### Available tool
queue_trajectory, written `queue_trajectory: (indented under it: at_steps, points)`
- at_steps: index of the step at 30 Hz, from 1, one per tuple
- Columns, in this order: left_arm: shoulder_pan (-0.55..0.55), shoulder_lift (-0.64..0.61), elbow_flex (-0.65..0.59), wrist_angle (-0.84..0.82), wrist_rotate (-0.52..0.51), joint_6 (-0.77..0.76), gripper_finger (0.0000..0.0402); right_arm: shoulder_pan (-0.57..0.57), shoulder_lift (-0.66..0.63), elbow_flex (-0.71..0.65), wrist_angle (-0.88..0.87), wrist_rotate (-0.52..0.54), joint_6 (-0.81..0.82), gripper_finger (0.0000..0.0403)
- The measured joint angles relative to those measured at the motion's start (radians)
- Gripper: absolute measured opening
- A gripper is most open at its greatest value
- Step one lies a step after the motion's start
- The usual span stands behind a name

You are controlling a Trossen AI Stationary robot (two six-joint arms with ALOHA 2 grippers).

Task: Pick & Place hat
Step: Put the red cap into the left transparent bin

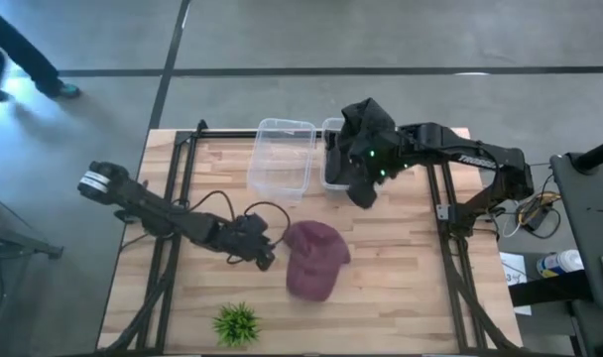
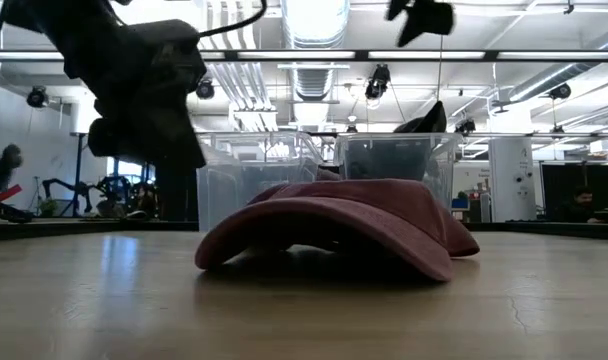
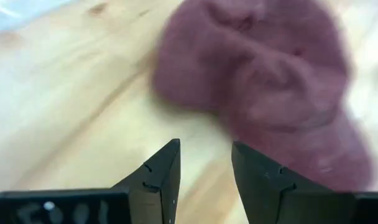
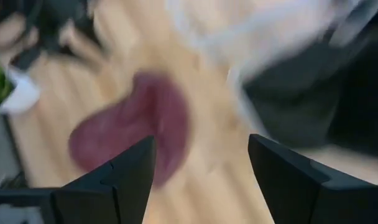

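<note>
A maroon cap [image 1: 314, 260] lies crown-up on the wooden table, with its brim and lower edge on the boards [image 2: 344, 225]. My left gripper [image 1: 270, 260] is just to the cap's left, low over the table and open. In the left wrist view the cap [image 3: 270, 81] lies a short way beyond that gripper [image 3: 204, 149], untouched. My right gripper [image 1: 363, 195] hangs open above the table by the near end of the right clear bin, holding nothing [image 4: 201, 146]. A black hat [image 1: 366, 124] sits in that bin.
Two clear plastic bins stand side by side at the table's far edge: the left one [image 1: 282, 159] and the right one [image 1: 333, 164] with the black hat. A small green plant [image 1: 236, 323] stands near the near edge. Bare boards lie right of the cap.
</note>
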Motion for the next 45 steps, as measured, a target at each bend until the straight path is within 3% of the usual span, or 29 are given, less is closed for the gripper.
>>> queue_trajectory:
  at_steps: [5, 11, 18, 22, 27, 34, 45]
  points:
    - [0.005, 0.008, 0.019, -0.047, -0.007, 0.059, 0.0138, 0.090, 0.000, -0.067, -0.156, -0.058, 0.174, 0.0251]
    - [0.005, 0.009, 0.018, 0.012, -0.005, 0.141, 0.0138, 0.274, -0.001, -0.230, -0.112, -0.053, 0.384, 0.0251]
    - [-0.003, 0.029, 0.018, 0.016, 0.146, 0.344, 0.0138, 0.438, 0.000, -0.445, 0.154, -0.106, 0.694, 0.0251]
    - [-0.008, 0.075, 0.017, 0.054, 0.166, 0.535, 0.0138, 0.474, 0.000, -0.583, 0.438, -0.105, 0.902, 0.0251]
    - [0.004, 0.163, 0.017, 0.181, 0.200, 0.629, 0.0138, 0.484, 0.021, -0.740, 0.776, -0.016, 1.055, 0.0251]
    - [0.006, 0.311, 0.027, 0.339, 0.270, 0.588, 0.0138, 0.454, 0.098, -0.801, 0.827, 0.079, 1.059, 0.0251]
    - [0.002, 0.489, 0.260, 0.334, 0.282, 0.509, 0.0138, 0.346, 0.242, -0.784, 0.936, 0.080, 0.822, 0.0251]
